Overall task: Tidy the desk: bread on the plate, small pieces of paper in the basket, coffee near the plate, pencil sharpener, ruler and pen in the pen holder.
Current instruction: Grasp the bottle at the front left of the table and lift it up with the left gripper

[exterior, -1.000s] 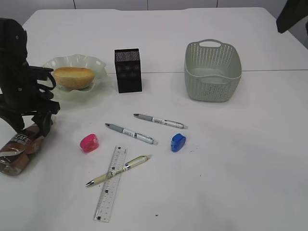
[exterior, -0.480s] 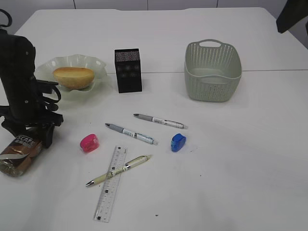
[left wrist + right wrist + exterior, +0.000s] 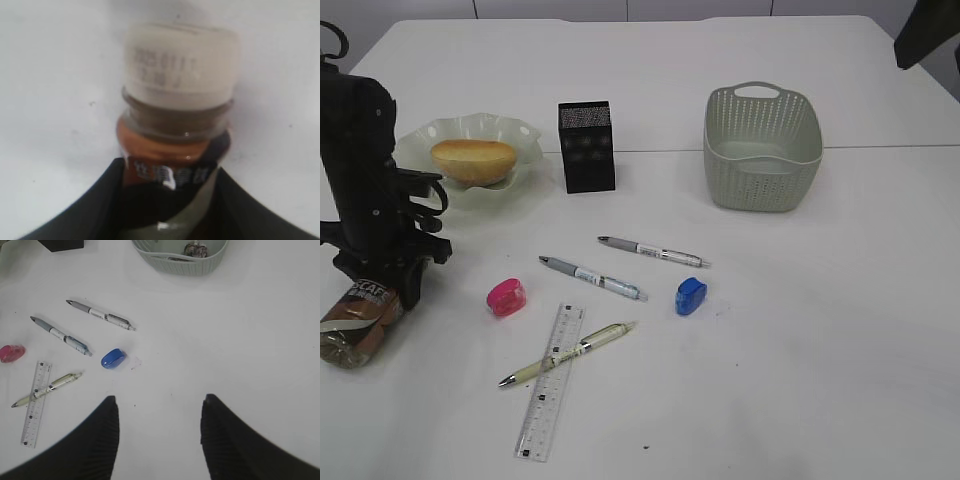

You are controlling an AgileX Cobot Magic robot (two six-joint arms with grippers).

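Nearest the exterior camera: clear flat plastic ruler, lying lengthwise on the large plain white desk; a pale yellow-green pen lies slanted across its upper half.

Left edge: brown-and-white swirled plastic coffee bottle lying on its side; its base is cut off by the frame edge and its cap end is hidden behind the black left arm. In the left wrist view the white cap and brown neck fill the frame, slightly blurred; the left gripper has a black finger on either side of the bottle's shoulder, and they press on it.

Middle band: pink pencil sharpener, blue pencil sharpener, and two grey-and-white pens, all apart from one another.

Right gripper: fingers spread apart, nothing between them, above bare desk; in the exterior view only a dark corner of that arm shows.

Farther back: small black square mesh pen holder, upright; pale grey-green perforated plastic basket, with a small crumpled item inside, indistinct.

Far left: translucent pale green ruffled glass plate carrying the oval golden-brown bread; plate partly hidden by the left arm.
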